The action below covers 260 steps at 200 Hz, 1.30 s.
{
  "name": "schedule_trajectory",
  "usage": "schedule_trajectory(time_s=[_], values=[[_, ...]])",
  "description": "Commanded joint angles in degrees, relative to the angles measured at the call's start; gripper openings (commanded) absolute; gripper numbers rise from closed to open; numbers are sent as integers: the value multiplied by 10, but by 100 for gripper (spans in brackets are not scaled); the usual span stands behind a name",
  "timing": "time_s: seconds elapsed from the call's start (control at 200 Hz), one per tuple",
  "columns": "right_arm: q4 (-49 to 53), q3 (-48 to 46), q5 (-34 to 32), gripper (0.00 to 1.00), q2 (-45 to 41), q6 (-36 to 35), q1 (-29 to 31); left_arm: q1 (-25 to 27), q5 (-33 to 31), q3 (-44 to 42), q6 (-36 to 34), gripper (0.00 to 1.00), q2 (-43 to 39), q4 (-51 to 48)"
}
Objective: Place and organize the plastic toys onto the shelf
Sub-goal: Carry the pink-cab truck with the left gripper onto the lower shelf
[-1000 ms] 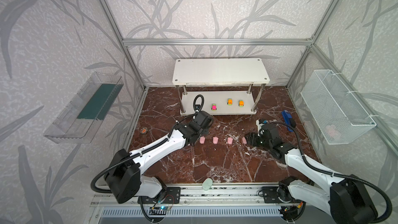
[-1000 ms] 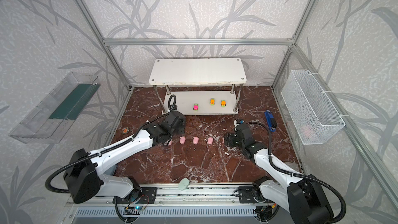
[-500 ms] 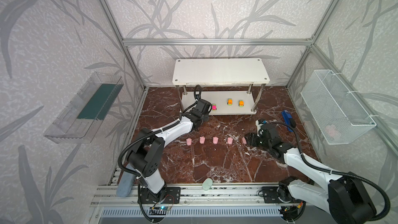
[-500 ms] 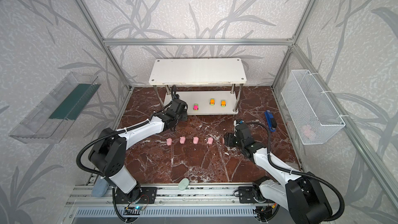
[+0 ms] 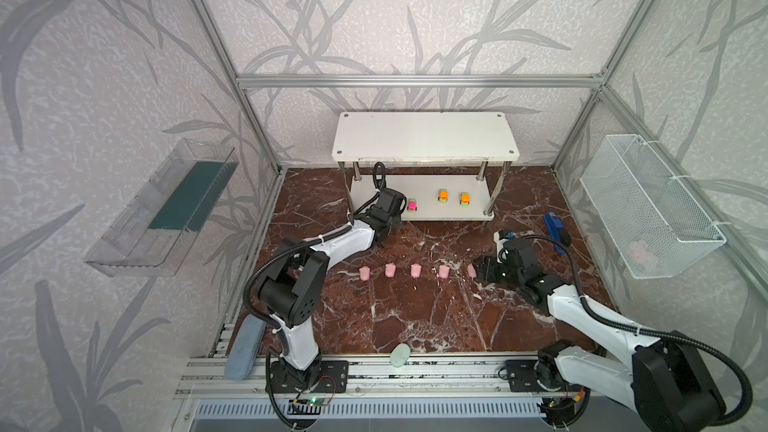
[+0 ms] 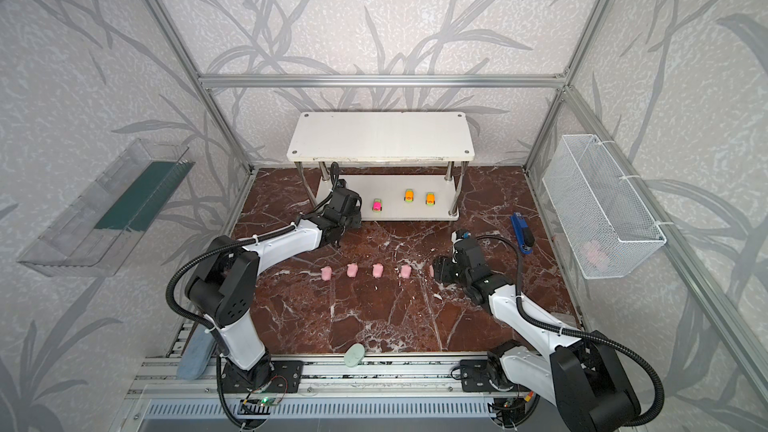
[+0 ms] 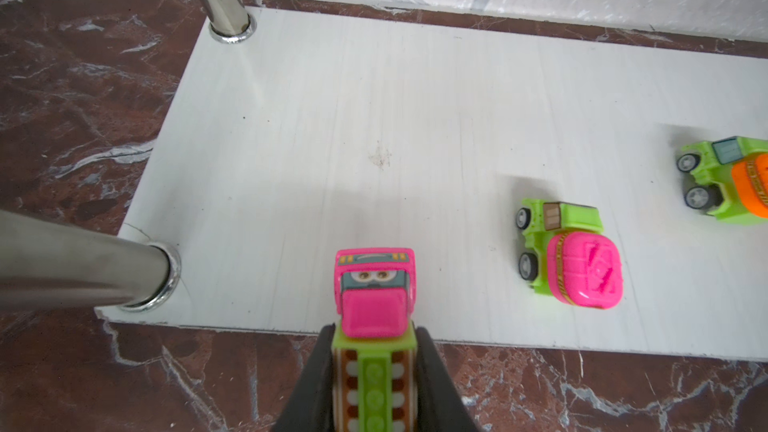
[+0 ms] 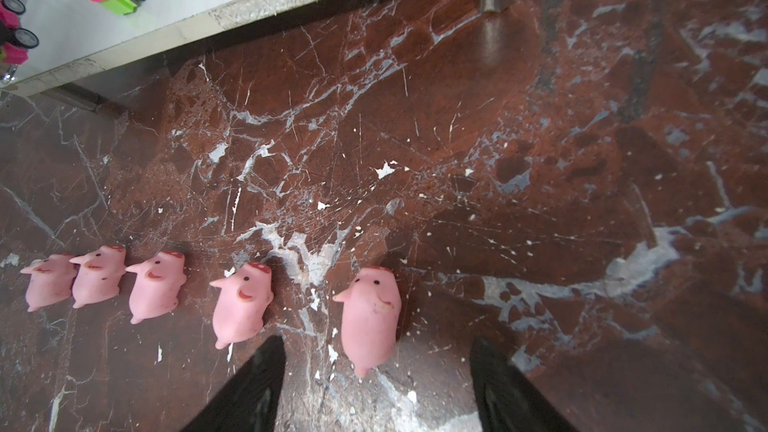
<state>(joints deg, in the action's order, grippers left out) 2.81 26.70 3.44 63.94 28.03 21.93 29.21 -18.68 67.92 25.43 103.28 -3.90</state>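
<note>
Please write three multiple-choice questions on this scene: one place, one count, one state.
1. The five small pale-pink pig figures lie: A, atop the white two-tier shelf; B, in a row on the brown marble table; C, on the shelf's lower board.
2. Count the small toy cars free on that lower board: A, three; B, one; C, five.
3. The left pincer is: A, open; B, unseen; C, shut on a pink, green-trimmed toy car.
Answers: B, both top views show the row; A, one pink, two orange; C, jaws clamp its sides.
</note>
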Motion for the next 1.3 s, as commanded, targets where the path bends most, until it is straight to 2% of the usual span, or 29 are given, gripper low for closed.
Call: schedule_trajectory(time_s=[0.0,0.45,0.86,1.04,1.294], values=[[-1,-5,-6,71,-13,-8,-4,-7,0,20,-5,25,12,20],[5,-7,-7,71,-19,-10,-9,-18,-4,48,-28,27,53,29],[2,-6,-5,71,-14,-10,-11,-24,-19,44,-29,54,47,30],[-2,-7,-3,71,-11,-9,-11,-23,-2,29,-27,55,28,39],[-3,-7,1,71,-7,-6,-11,-24,-8,39,-45,48,47,35]])
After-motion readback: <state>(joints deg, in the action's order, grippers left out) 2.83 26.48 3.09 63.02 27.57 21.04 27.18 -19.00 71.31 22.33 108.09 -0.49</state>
